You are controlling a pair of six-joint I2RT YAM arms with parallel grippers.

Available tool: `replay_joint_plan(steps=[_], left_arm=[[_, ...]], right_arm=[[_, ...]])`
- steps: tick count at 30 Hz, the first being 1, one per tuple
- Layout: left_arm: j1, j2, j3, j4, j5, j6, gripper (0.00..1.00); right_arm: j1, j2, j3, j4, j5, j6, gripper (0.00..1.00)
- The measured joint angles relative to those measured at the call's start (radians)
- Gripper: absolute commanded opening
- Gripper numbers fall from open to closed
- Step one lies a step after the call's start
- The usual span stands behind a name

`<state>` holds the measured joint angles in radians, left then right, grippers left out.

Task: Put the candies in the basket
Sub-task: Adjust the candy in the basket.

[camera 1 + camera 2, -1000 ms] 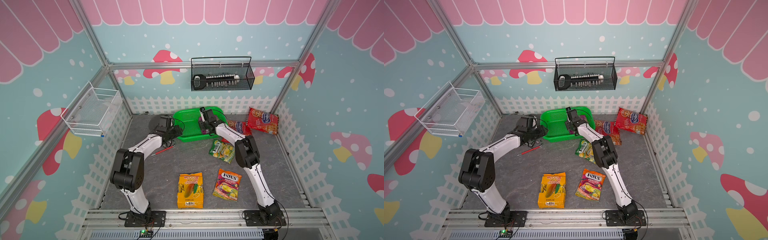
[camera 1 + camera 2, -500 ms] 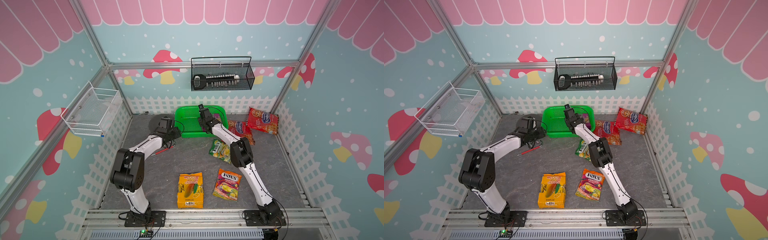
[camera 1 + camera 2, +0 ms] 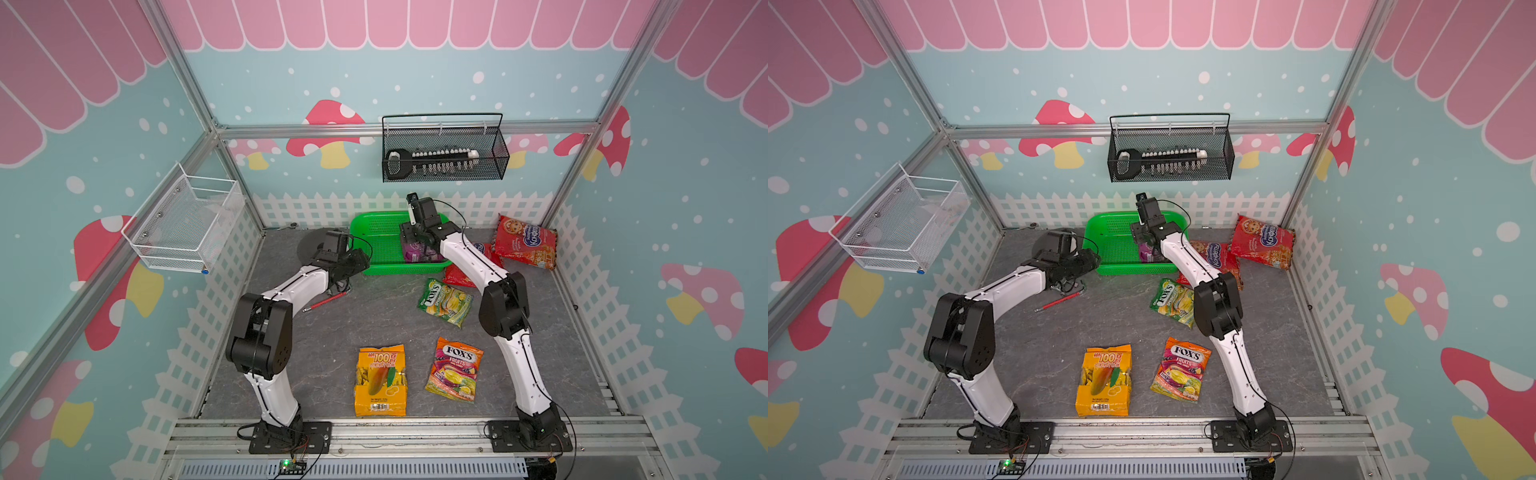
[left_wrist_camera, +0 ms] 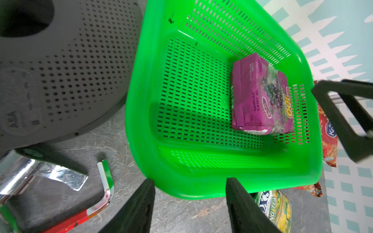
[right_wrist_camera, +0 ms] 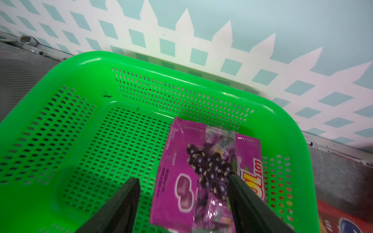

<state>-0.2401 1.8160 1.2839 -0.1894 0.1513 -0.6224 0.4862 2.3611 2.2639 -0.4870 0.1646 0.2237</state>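
Note:
The green basket (image 3: 374,216) (image 3: 1121,270) (image 4: 141,100) (image 5: 80,60) stands by the back fence. A purple candy pack (image 3: 413,251) (image 3: 1147,251) (image 4: 260,96) (image 5: 181,171) lies inside, leaning on the basket's right wall. My right gripper (image 3: 409,241) (image 5: 183,179) hovers open above it, a gap showing beside the pack. My left gripper (image 3: 361,262) (image 4: 189,180) is open at the basket's near left rim. On the floor lie an orange pack (image 3: 380,380), an orange Fox's bag (image 3: 455,370), a green-yellow Fox's bag (image 3: 444,301) and two red cookie bags (image 3: 525,241) (image 3: 465,270), one partly under the right arm.
A dark perforated disc (image 3: 309,249) (image 4: 60,70) lies left of the basket, with a red stick (image 3: 326,301) near the left arm. A black wire basket (image 3: 444,153) hangs on the back wall, a white mesh basket (image 3: 187,224) on the left wall.
My right gripper has risen and its jaws have widened over the purple pack. The basket sits slightly farther back. My left jaws have widened a little at the rim.

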Motion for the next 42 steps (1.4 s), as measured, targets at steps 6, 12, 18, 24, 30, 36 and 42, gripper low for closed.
replay_joint_plan(steps=[6, 12, 18, 24, 30, 36, 42], left_arm=[[-0.002, 0.049, 0.074, 0.005, -0.069, -0.003, 0.62], [-0.011, 0.125, 0.127, 0.026, -0.095, -0.003, 0.62], [-0.039, 0.14, 0.136, 0.027, -0.169, 0.011, 0.62], [-0.068, 0.157, 0.145, 0.03, -0.231, 0.039, 0.61], [-0.077, 0.159, 0.146, 0.03, -0.259, 0.069, 0.61], [-0.084, 0.16, 0.146, 0.029, -0.263, 0.091, 0.61], [-0.09, 0.16, 0.145, 0.029, -0.263, 0.109, 0.61]], right_arm=[[-0.002, -0.023, -0.025, -0.154, -0.072, 0.045, 0.68], [-0.009, 0.009, -0.039, -0.255, -0.143, 0.077, 0.64], [-0.036, 0.079, -0.019, -0.261, -0.162, 0.111, 0.64], [-0.06, 0.143, 0.041, -0.26, -0.146, 0.138, 0.63], [-0.058, 0.174, 0.055, -0.215, -0.098, 0.155, 0.63], [-0.053, 0.177, 0.055, -0.124, -0.074, 0.183, 0.63], [-0.054, 0.177, 0.055, -0.046, -0.053, 0.208, 0.64]])
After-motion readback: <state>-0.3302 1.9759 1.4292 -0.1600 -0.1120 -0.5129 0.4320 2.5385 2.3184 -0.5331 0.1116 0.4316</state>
